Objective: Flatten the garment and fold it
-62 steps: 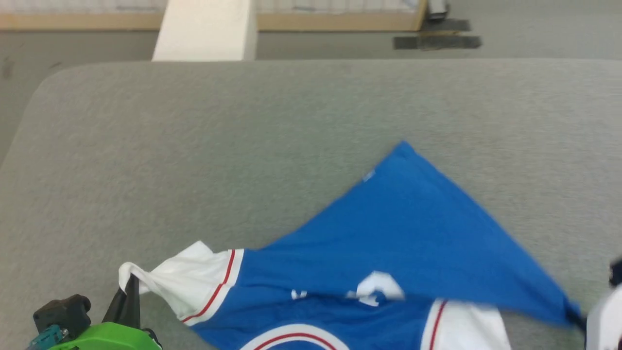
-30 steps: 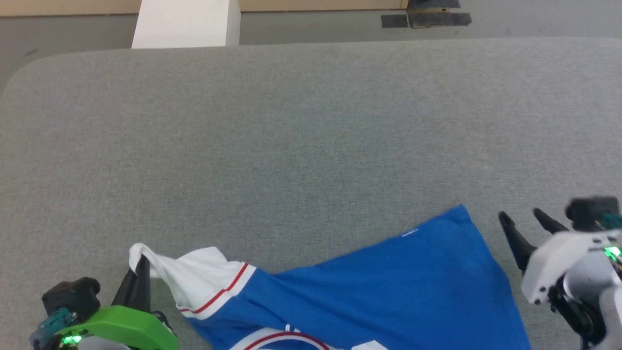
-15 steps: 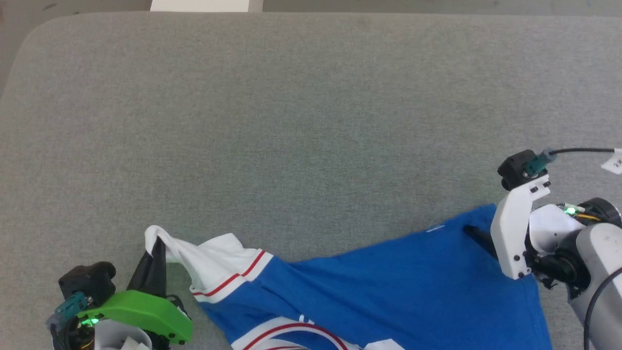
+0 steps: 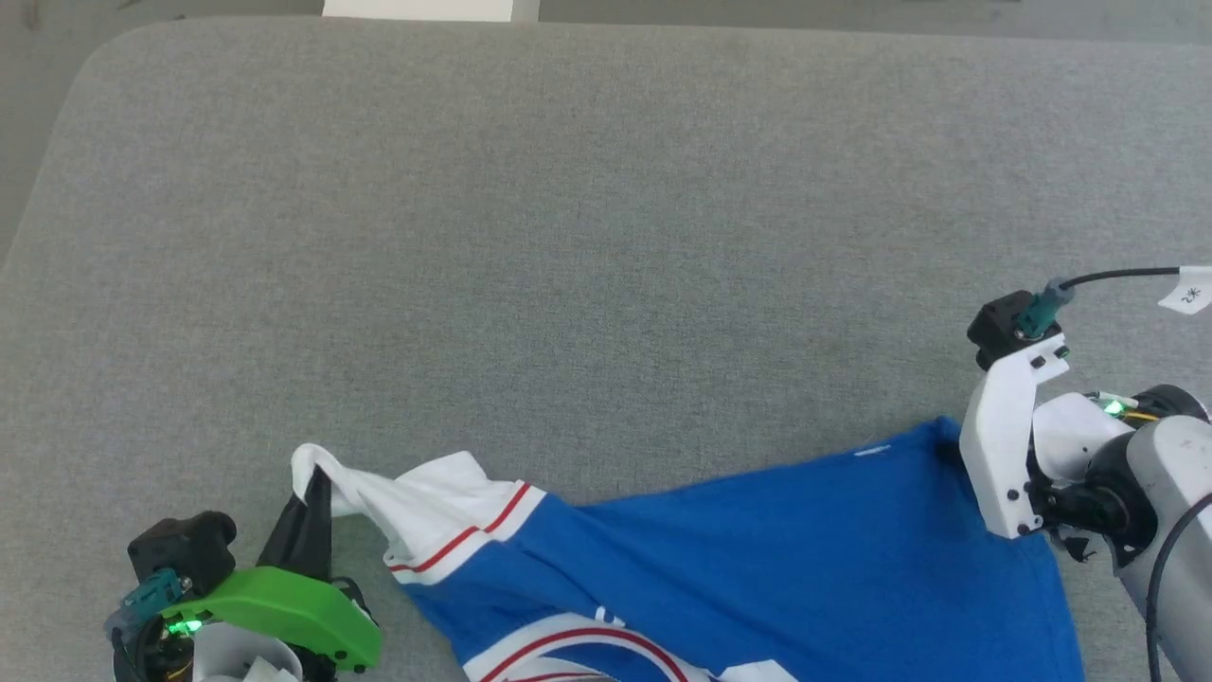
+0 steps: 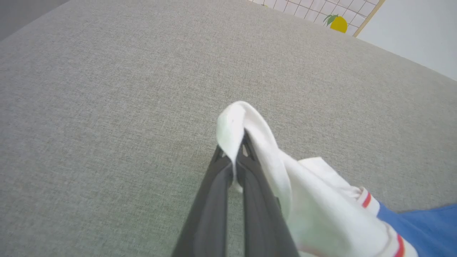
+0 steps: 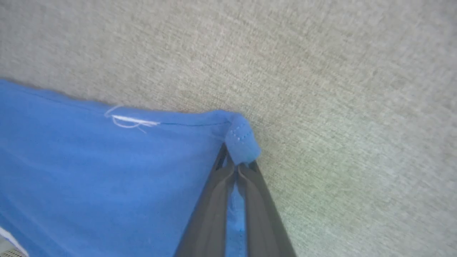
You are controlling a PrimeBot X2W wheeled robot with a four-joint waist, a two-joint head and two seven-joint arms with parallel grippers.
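Grey fabric surface (image 4: pixel 568 237), darker grey floor (image 4: pixel 28 95) beyond its rounded corner

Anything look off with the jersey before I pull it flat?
The garment lies askew, not flat: its white sleeve is twisted into a bunch where the left gripper pinches it, and the right gripper pinches a curled blue corner. No damage visible.

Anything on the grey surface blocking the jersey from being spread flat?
Nothing visible. On the garment, the left gripper is shut on the white sleeve and the right gripper on a blue hem corner; the grey surface beyond carries no other object.
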